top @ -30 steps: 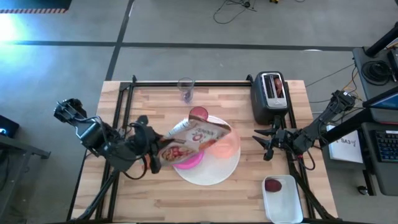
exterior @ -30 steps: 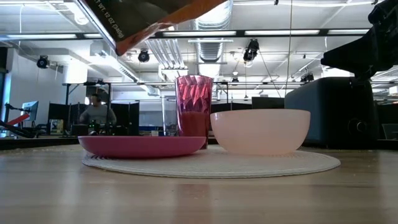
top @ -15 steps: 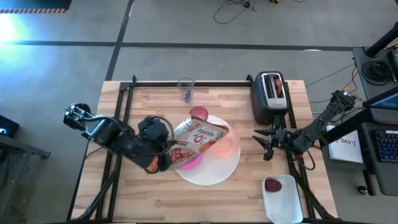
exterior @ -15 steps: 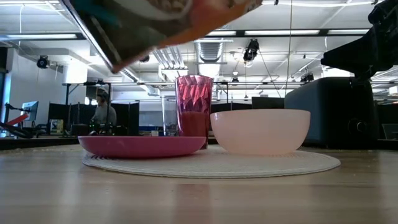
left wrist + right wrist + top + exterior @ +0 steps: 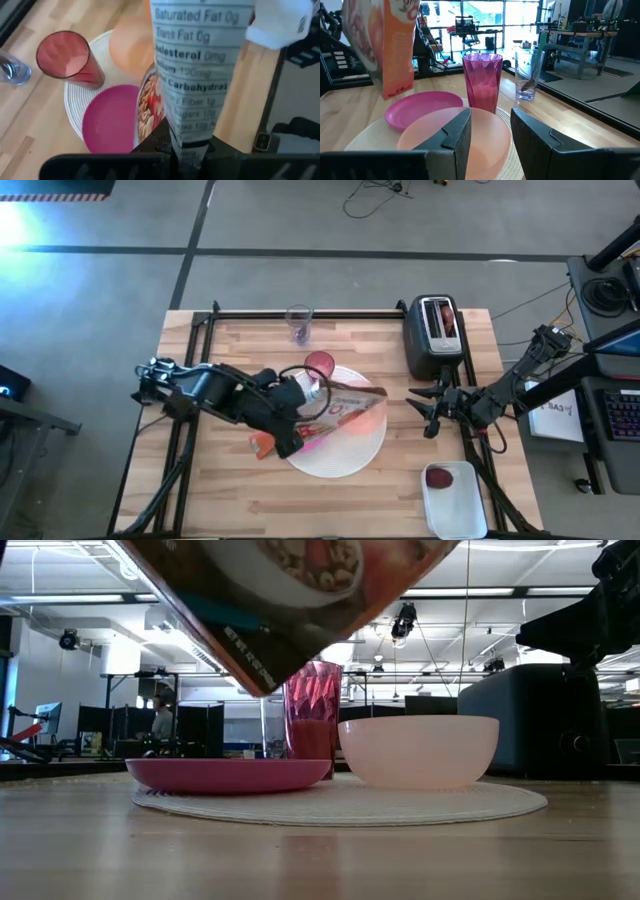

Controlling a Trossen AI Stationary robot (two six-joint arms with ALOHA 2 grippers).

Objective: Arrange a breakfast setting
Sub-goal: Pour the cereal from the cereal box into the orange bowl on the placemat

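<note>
Between the left fingers: one cereal bag (image 5: 345,406), pinched at one end by the left gripper (image 5: 300,412), whose fingers are clenched on it.
Bag axis: long axis runs away from the fingers, out over the pale pink bowl (image 5: 366,416); in the low view the bag (image 5: 290,600) hangs tilted above the plate.
Readable print: "Saturated Fat 0g", "Trans Fat 0g", "Cholesterol 0mg" and "Carbohydrate" on the side panel (image 5: 200,65).
Below the left fingers: one smaller magenta plate (image 5: 110,125) and one pink tumbler (image 5: 67,57), both on the one big round white placemat (image 5: 345,460).
Ahead of the right fingers: bowl (image 5: 455,135) nearest, tumbler (image 5: 482,82) behind it, one clear glass (image 5: 526,75) with a spoon standing in it farther off.
Right gripper (image 5: 432,412): beside the big placemat, near the toaster (image 5: 436,335), fingers parted and grasping nothing.
Counts elsewhere: one dark red round fruit (image 5: 440,477) in one white tray (image 5: 470,515), well apart from the fingers.
</note>
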